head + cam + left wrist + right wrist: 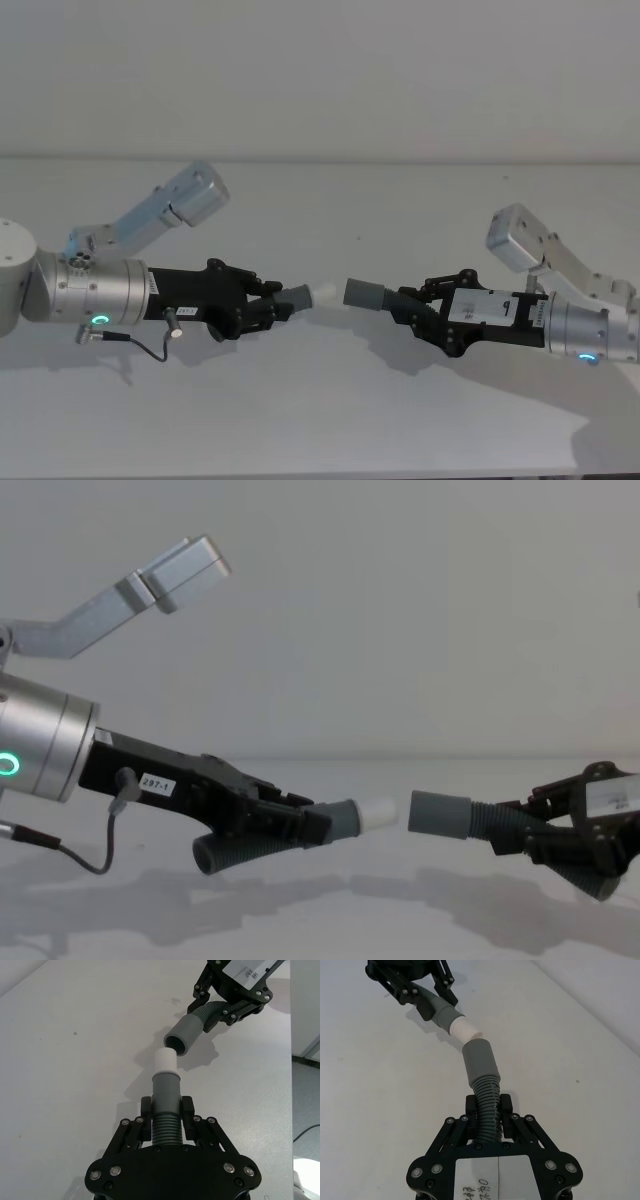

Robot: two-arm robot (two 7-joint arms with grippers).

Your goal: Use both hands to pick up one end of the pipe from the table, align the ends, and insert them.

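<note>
Both pipe pieces were already off the counter (320, 420) and held in the air, so the picking-up part of the job looked finished. The left gripper (268, 309) had its fingers (145, 1110) closed on the ribbed part of the piece with the white tip (378, 813), and that tip pointed across toward the other arm. The right gripper (412, 305) likewise had its fingers (472, 1106) clamped on the ribbed section of the second piece, whose smooth grey collar (438, 813) faced back at the tip. In the chest view the two ends stood at nearly the same height, near each other with a clear gap between them, not touching. The left wrist view showed the collar's open mouth (174, 1042) sitting a little to one side of the white tip (165, 1061) and turned at a slight angle to it, and the right wrist view showed the same offset, with the left piece's white end (465, 1029) approaching the collar (479, 1062) obliquely. So the aligning seemed only partly done: the ends were brought close and level, but their axes did not yet appear to line up. What remained, as far as could be judged, was squaring the tip with the socket and then pushing the two together; no insertion had begun.
</note>
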